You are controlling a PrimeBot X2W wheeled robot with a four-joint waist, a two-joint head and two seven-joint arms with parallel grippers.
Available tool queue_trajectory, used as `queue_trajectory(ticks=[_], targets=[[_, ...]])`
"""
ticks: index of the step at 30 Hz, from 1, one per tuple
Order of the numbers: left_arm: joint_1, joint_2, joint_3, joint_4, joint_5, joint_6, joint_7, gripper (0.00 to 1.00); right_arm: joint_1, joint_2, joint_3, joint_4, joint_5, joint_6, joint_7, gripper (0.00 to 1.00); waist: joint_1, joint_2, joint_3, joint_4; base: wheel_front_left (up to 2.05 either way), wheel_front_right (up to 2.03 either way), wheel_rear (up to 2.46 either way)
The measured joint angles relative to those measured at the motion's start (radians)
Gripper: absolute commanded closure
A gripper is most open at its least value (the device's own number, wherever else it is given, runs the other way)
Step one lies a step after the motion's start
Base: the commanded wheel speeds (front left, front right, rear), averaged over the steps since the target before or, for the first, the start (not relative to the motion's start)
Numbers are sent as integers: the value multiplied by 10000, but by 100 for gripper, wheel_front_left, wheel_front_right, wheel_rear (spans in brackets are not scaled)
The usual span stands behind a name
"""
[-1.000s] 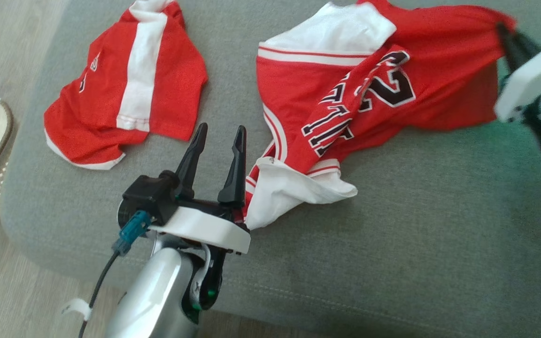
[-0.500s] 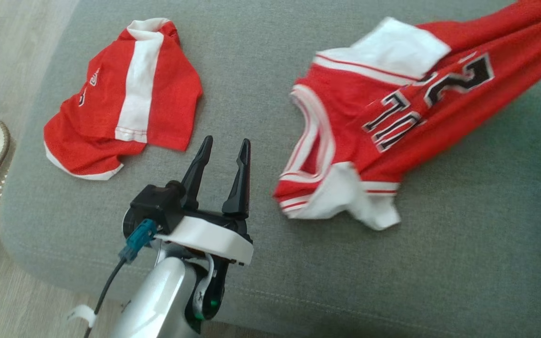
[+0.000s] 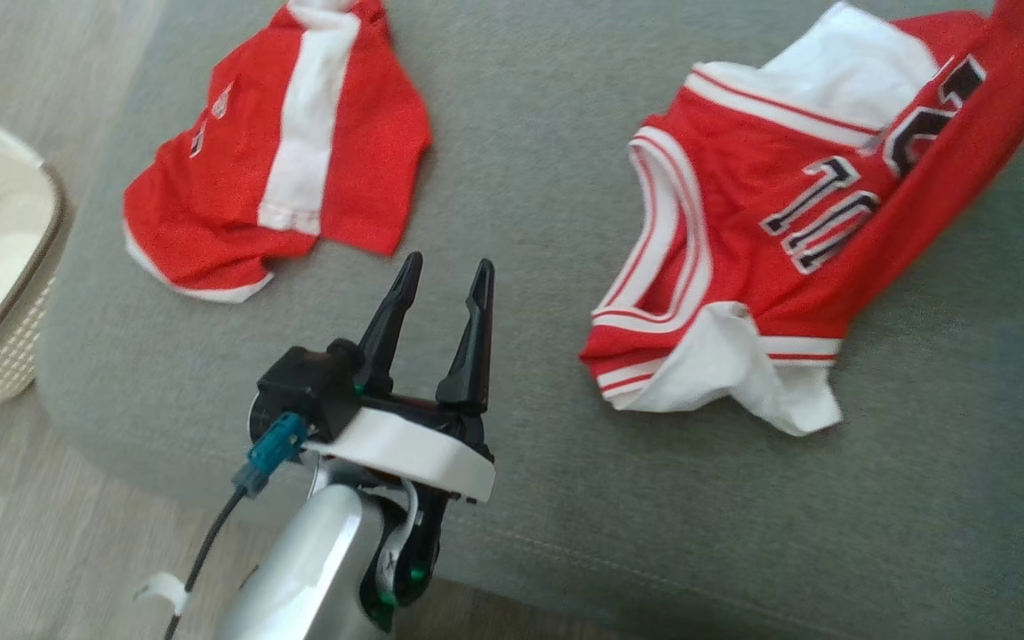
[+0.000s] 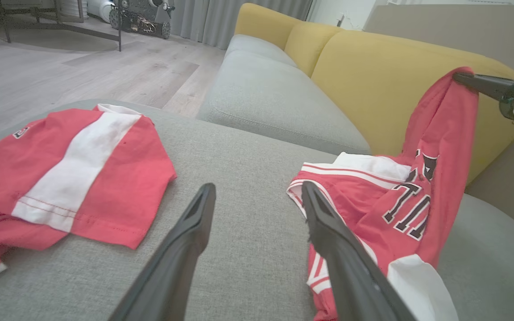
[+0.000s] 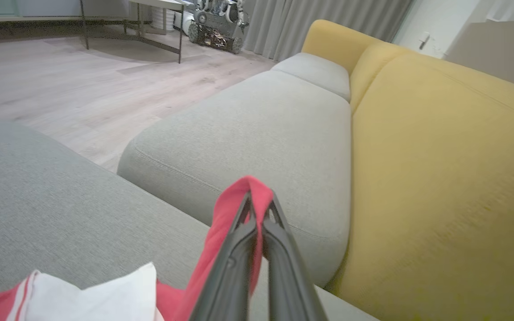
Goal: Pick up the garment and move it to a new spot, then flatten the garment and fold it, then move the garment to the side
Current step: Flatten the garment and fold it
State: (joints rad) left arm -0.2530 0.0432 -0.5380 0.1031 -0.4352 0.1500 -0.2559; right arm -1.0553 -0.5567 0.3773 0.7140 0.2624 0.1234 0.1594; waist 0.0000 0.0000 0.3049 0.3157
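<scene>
Right gripper (image 5: 257,200) clamps the jersey (image 3: 743,204) edge so I can drag it; left gripper (image 3: 447,267) stands spread, empty, beside the jersey.

The head view looks steeply down on the grey cushion (image 3: 548,222), both wrist views skim low over it toward the yellow sofa (image 4: 373,76), all sharing the jersey (image 3: 743,196).

2x red garments (image 3: 361,151) (image 3: 743,204), 2x pincers (image 3: 445,264) (image 5: 258,200), 1x basket (image 3: 5,356), 1x sofa (image 5: 440,156)
</scene>
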Motion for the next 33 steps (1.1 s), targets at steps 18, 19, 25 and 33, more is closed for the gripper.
queue_trajectory(ticks=[18,19,25,33], targets=[[-395,-6,-205,-238,-265,184,0,0,-849,1181,1400,3055,-125,0,-995,0,0,0,847,648,0,0,0],[-395,-6,-194,-215,-249,182,0,0,-849,1179,1402,3196,-63,0,-1043,0,0,0,805,564,0,0,0],[-395,-4,-52,-84,-88,169,0,0,-829,1204,1285,3547,384,0,-1643,0,0,0,473,16,0,0,0],[-354,-4,96,194,205,67,0,0,105,1229,736,3524,1198,0,-2824,0,0,0,-260,-1097,0,0,0]])
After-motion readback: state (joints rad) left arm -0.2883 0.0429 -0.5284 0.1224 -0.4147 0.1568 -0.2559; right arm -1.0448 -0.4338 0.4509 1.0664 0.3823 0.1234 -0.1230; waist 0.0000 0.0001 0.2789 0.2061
